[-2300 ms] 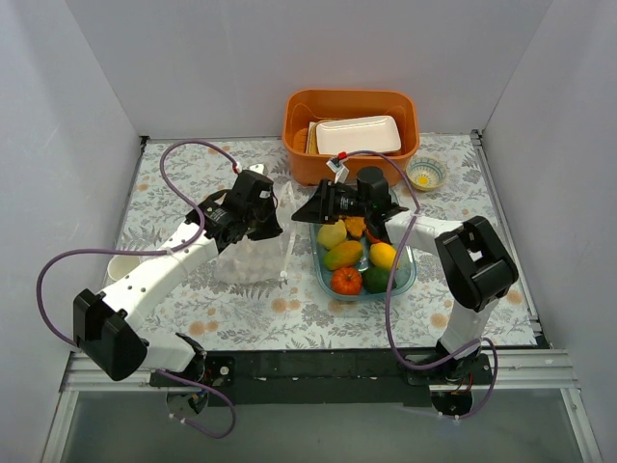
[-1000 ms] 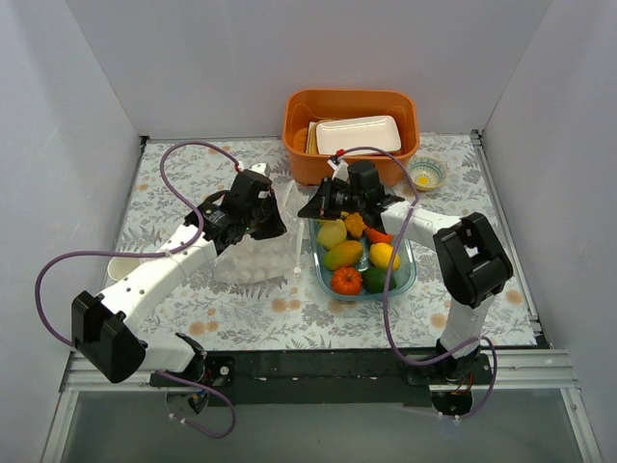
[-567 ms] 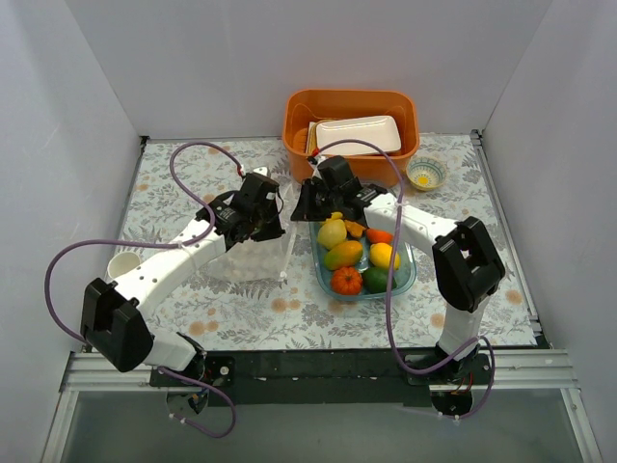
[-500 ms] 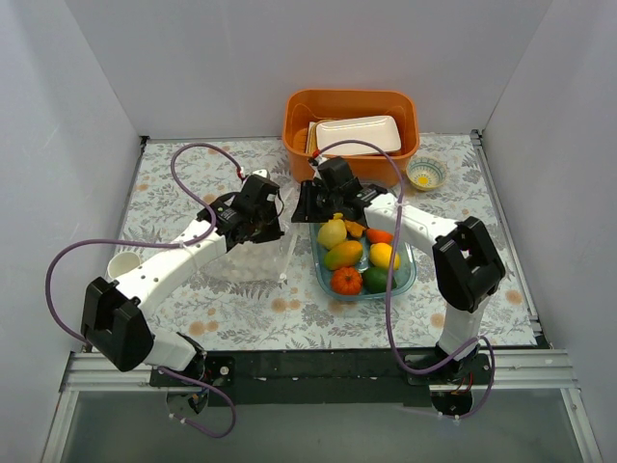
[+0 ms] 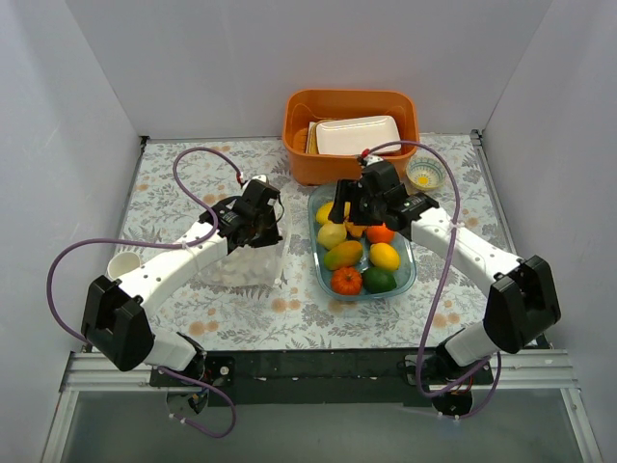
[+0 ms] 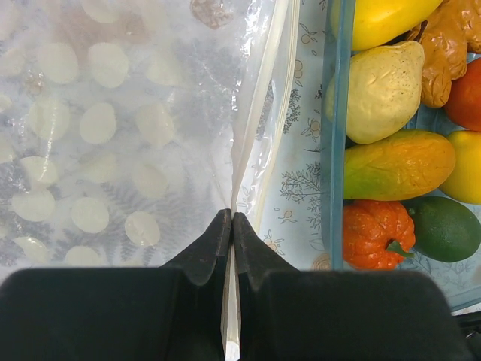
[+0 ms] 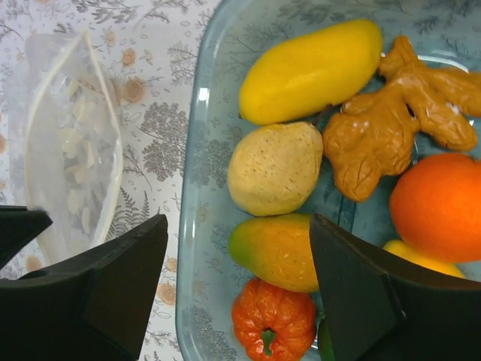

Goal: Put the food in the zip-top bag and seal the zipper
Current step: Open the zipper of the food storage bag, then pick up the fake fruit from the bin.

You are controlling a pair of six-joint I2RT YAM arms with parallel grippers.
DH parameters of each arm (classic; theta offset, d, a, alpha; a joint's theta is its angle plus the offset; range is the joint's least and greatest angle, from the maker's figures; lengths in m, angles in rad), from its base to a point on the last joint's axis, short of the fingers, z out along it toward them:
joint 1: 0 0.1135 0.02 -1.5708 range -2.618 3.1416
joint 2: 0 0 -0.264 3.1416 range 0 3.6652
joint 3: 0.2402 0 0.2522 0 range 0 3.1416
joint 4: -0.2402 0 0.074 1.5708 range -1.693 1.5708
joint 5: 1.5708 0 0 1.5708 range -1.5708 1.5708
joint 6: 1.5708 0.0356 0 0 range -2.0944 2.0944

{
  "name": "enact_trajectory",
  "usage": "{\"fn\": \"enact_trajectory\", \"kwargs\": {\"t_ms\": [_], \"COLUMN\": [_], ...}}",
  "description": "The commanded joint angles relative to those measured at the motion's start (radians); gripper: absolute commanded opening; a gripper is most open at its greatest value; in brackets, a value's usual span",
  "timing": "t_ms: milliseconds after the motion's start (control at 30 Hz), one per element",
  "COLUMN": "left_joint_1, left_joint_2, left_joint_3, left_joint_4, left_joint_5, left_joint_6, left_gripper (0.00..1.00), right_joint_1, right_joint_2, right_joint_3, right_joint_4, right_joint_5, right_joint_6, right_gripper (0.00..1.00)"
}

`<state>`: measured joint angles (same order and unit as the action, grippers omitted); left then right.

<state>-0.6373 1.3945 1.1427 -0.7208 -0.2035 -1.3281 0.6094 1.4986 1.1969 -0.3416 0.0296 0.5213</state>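
The food lies in a clear blue dish (image 5: pixel 317 272): a pale yellow fruit (image 7: pixel 274 167), a mango (image 7: pixel 274 252), an orange pumpkin (image 7: pixel 274 323), a long yellow fruit (image 7: pixel 312 71), a ginger root (image 7: pixel 383 128) and an orange (image 7: pixel 440 207). My right gripper (image 7: pixel 239 226) hangs open and empty above the dish, over the mango; in the top view it (image 5: pixel 352 207) is at the dish's far end. The zip-top bag (image 5: pixel 241 258) lies left of the dish, its mouth gaping. My left gripper (image 6: pixel 229 219) is shut on the zipper (image 6: pixel 259 113) strip.
An orange bin (image 5: pixel 299 130) holding a white tray (image 5: pixel 359 135) stands just behind the dish. A small bowl (image 5: pixel 425 174) sits at the back right. A white cup (image 5: pixel 122 265) stands at the left. White walls close in three sides.
My right arm has swung right, from the gap beside the bag's mouth to above the dish, still open. The left gripper has kept its hold on the bag.
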Motion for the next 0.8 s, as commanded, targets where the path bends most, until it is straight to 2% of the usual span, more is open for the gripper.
{"fn": "enact_trajectory", "kwargs": {"t_ms": [0,267,767], "left_joint_1": [-0.002,-0.002,0.002], "left_joint_2": [-0.017,-0.026,-0.025], "left_joint_3": [-0.008,-0.014,-0.001], "left_joint_4": [0.029,0.052,0.037], "left_joint_5": [-0.005,0.023,0.013], "left_joint_6": [-0.006,-0.006,0.006], "left_gripper": [0.0,0.0,0.0], "right_joint_1": [-0.016,-0.028,-0.04], "right_joint_2": [-0.031,-0.071,0.049], "right_joint_3": [-0.098,-0.233,-0.229], "right_joint_4": [-0.068,-0.011,0.041], "right_joint_5": [0.01,-0.014,-0.096], "right_joint_6": [0.034,0.146,0.172], "right_gripper": [0.85,0.84,0.82]}}
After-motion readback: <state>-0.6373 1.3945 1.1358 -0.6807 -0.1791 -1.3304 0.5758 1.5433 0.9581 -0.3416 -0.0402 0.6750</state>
